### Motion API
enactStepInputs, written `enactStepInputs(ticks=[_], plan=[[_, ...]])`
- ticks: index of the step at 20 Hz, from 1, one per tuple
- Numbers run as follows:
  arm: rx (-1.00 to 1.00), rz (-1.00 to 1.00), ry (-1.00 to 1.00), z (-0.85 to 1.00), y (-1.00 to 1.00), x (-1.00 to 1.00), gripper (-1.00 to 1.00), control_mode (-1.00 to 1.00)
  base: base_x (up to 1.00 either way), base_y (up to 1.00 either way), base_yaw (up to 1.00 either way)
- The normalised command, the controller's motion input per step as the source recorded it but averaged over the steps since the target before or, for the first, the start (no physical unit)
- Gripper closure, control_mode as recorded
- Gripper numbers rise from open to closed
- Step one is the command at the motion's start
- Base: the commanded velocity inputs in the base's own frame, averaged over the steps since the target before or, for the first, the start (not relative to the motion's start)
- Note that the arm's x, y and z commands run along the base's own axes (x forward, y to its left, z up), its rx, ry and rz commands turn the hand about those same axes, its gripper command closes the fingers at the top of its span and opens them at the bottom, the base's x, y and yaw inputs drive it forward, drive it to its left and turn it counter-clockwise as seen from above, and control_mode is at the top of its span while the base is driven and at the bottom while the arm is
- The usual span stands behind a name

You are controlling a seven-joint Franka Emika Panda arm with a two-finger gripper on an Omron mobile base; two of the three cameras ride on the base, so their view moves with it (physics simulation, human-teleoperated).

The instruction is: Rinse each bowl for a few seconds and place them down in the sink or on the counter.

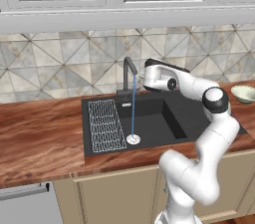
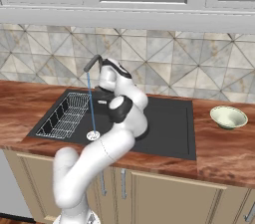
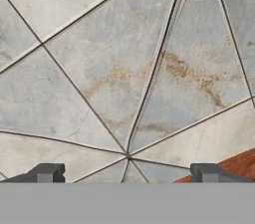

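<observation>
On the reddish-brown wood-grain tabletop (image 2: 219,148), well to the right of the sink, a small round pale cream-green bowl with a whitish rim (image 2: 228,117) is seen standing upright and alone; it is also visible at the right edge of the left base view (image 1: 244,93). A second bowl cannot be made out. Between that bowl and the left stretch of the tabletop lies the large black rectangular recessed sink (image 2: 169,133), with a white wire rack (image 1: 105,124) in its left part and a round silver drain (image 1: 133,139) on its floor. A thin blue stream of water (image 1: 133,106) is seen falling from the dark grey faucet (image 1: 129,71) straight onto the drain, so the tap is judged to be running.

The two-finger gripper (image 3: 127,173) is held high behind the sink, close to the faucet and pointed at the grey-beige tiled backsplash (image 3: 99,68). Its jaws are spread wide apart, and nothing is held between them.

The step in hand is judged to be the reach for a bowl, with rinsing not yet begun. The next move would call for the arm to be swung right over the tabletop, the jaws lowered astride the bowl's rim and closed, and the bowl then carried under the stream.
</observation>
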Motion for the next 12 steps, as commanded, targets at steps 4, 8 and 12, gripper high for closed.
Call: enactStepInputs(ticks=[4,8,12], plan=[[0.08,0.0,0.04,0.33,-0.18,-0.3,-1.0,-1.0,0.0,0.0,0.0],[0.06,-0.01,0.06,0.28,-0.13,-0.32,-1.0,-1.0,0.0,0.0,0.0],[0.07,-0.02,0.12,0.22,-0.18,-0.27,-1.0,-1.0,0.0,0.0,0.0]])
